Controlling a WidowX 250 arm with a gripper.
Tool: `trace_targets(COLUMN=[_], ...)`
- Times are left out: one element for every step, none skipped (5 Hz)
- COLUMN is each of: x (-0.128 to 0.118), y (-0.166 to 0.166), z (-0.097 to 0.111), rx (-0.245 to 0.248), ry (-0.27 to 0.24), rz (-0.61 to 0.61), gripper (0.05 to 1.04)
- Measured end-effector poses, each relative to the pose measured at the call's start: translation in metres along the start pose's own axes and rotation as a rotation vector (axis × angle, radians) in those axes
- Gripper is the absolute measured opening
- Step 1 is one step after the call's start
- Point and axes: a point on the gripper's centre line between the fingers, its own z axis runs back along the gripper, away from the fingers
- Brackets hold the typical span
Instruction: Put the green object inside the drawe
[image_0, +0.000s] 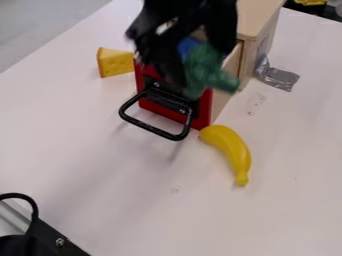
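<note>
The drawer (219, 103) is the reference for all positions. It stands extended from the wooden cabinet (259, 17). Its red front panel (200, 114) carries a black loop handle (155, 130), which projects toward the lower left of the view.

The gripper (202, 66) is located above the drawer, behind the handle as seen from the camera, and points downward. Its fingers are clamped on the green object (208, 72). The object is tilted, and its narrower end points to the right, across the line of the drawer's right side wall. It overlaps the drawer opening in the view; contact between object and drawer cannot be determined. A blue lining (189, 46) shows inside the drawer, next to the upper part of the green object; its shape is partly hidden.

The yellow cheese wedge (115, 63) is positioned to the left of the drawer, near the front panel. The yellow banana (232, 150) lies in front of the drawer, to the lower right; its upper end is just beside the bottom corner of the front panel. The silver tape (279, 77) is to the right of the drawer, near the foot of the cabinet. The white table (133, 185) supports these parts. A black cable (31, 202) curves well apart from the drawer, at the lower left.
</note>
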Motion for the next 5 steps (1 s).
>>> trace_targets(x=[0.016,0.031,0.049,0.067,0.088], y=[-0.032,-0.06,-0.071,-0.072,-0.073], z=[0.0,-0.014,-0.036,-0.051,-0.06], rx=[-0.016,0.013,0.054,0.079,0.091], ry=[0.001,-0.017,-0.042,-0.071,-0.081], rz=[0.013,0.013,0.031,0.056,0.1], gripper=[0.904,0.904,0.904,0.904,0.904])
